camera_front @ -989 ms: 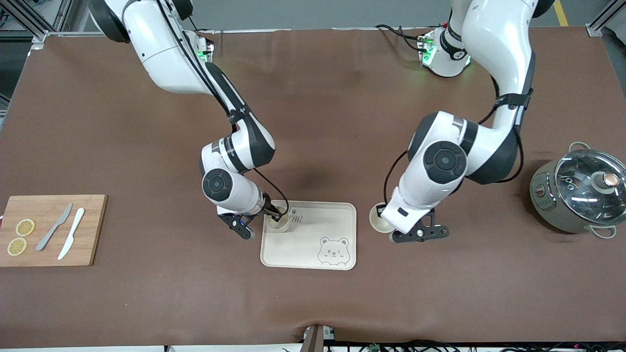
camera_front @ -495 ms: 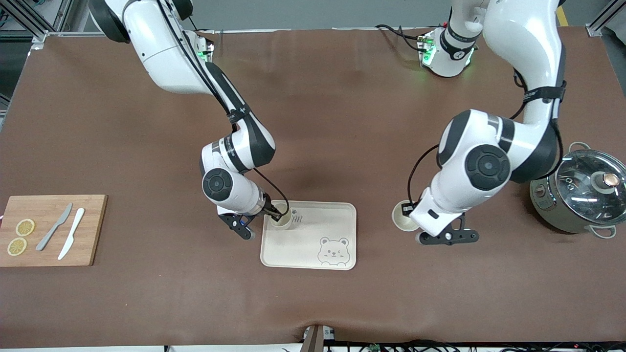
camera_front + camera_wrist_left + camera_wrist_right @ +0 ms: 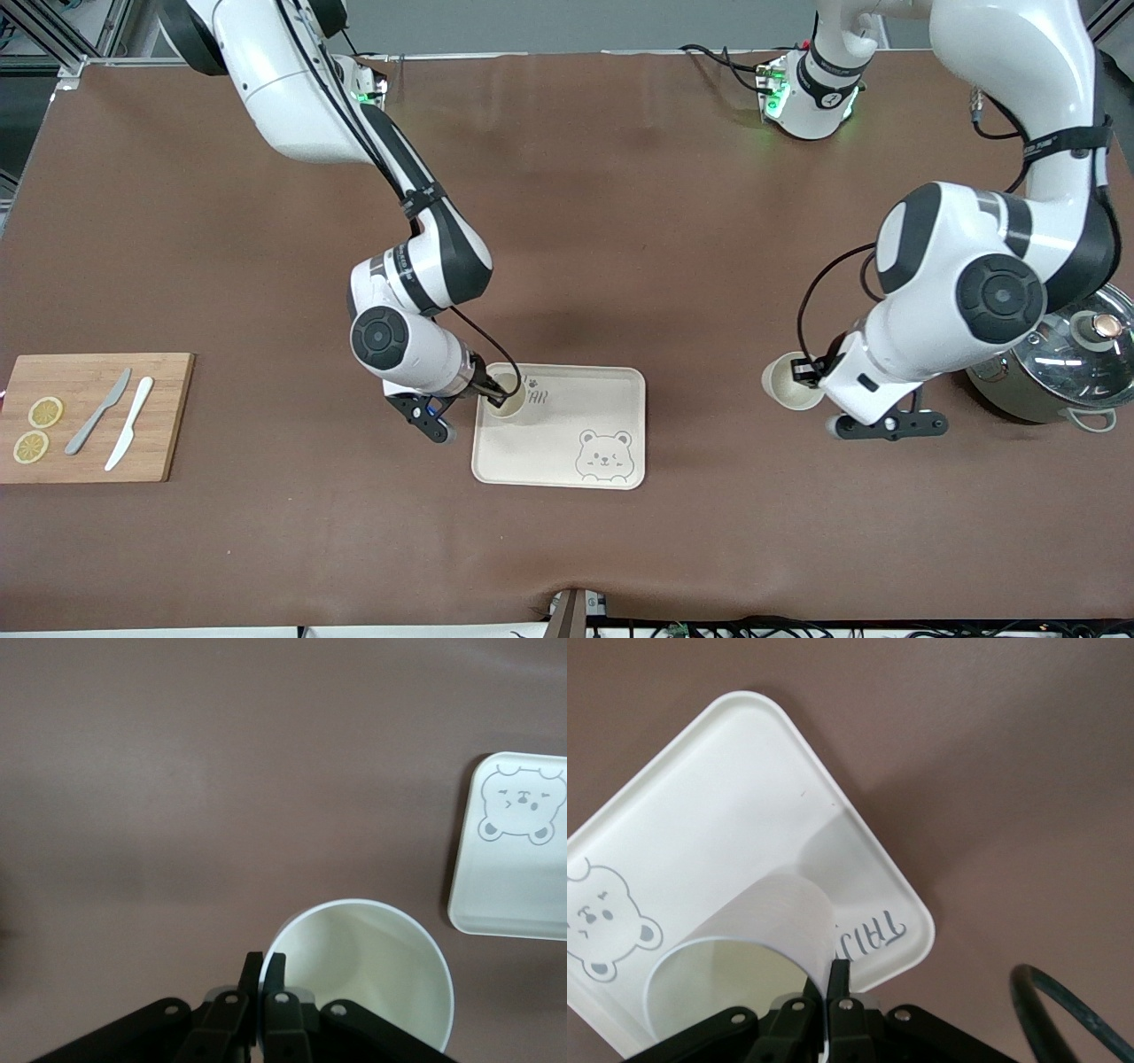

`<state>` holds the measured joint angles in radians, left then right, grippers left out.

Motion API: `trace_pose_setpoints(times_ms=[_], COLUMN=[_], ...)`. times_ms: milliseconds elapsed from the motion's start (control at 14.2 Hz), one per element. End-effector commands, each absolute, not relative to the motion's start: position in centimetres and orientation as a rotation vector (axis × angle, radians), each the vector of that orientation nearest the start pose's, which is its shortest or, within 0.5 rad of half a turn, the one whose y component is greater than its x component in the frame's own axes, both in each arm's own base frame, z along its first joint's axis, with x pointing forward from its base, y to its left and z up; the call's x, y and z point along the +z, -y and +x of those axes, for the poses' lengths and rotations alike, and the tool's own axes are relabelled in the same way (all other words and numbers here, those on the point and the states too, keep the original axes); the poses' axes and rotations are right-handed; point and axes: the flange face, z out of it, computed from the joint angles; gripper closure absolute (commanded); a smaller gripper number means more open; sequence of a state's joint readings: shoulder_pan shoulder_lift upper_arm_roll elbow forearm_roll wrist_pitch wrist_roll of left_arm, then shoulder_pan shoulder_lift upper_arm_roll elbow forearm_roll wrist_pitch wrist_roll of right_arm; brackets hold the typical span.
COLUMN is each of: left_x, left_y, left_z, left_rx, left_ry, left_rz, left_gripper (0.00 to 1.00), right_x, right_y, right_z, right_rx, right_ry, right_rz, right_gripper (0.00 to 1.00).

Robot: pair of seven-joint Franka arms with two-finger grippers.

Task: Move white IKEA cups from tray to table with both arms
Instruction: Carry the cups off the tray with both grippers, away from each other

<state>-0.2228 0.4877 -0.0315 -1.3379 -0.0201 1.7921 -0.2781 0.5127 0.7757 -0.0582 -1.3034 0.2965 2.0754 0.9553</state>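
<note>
Two white IKEA cups show in the front view: we count one cup (image 3: 506, 395) at centre frame held just above the tray (image 3: 611, 416), and a second cup (image 3: 788, 381) at centre right, held up over the bare brown counter (image 3: 620, 221) between the tray and the pot (image 3: 1054, 363). The right end effector (image 3: 489, 390), just left of centre, pinches the first cup's rim with fingers drawn narrow, one inside the wall and one outside; in the right wrist view that cup (image 3: 744, 948) is held just above the tray's (image 3: 726, 797) corner beside the printed lettering, with the bear drawing at the lower left of that picture. The left end effector (image 3: 811, 372), at the right of the frame, likewise clamps the second cup's rim; the left wrist view shows its fingers (image 3: 276, 967) closed tight on the wall of the cup (image 3: 372, 966) at bottom centre, with the tray's (image 3: 514, 904) bear corner at the right edge. We count one tray, one lidded pot at the right edge, and one wooden cutting board (image 3: 89, 416) at the lower left carrying two knives, one grey (image 3: 97, 411) and one white (image 3: 129, 423), and two lemon slices (image 3: 37, 429).
</note>
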Motion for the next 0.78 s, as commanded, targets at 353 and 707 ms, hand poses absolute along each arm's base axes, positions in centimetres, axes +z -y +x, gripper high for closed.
trace_pose_setpoints(times_ms=[353,707], left_x=[41.1,37.6], left_y=[13.3,12.7], left_z=[63.3,61.7], left_rx=[-0.137,-0.252], left_ry=[0.108,0.133], left_rz=[-3.236,-3.239], left_gripper=[1.00,1.00], right_x=[29.1,29.3], right_y=[-28.0,-20.0], right_z=[66.2,65.4], right_rx=[0.276,0.310], right_ry=[-0.622,-0.428], right_rz=[-2.946,-2.975], right_gripper=[1.00,1.00])
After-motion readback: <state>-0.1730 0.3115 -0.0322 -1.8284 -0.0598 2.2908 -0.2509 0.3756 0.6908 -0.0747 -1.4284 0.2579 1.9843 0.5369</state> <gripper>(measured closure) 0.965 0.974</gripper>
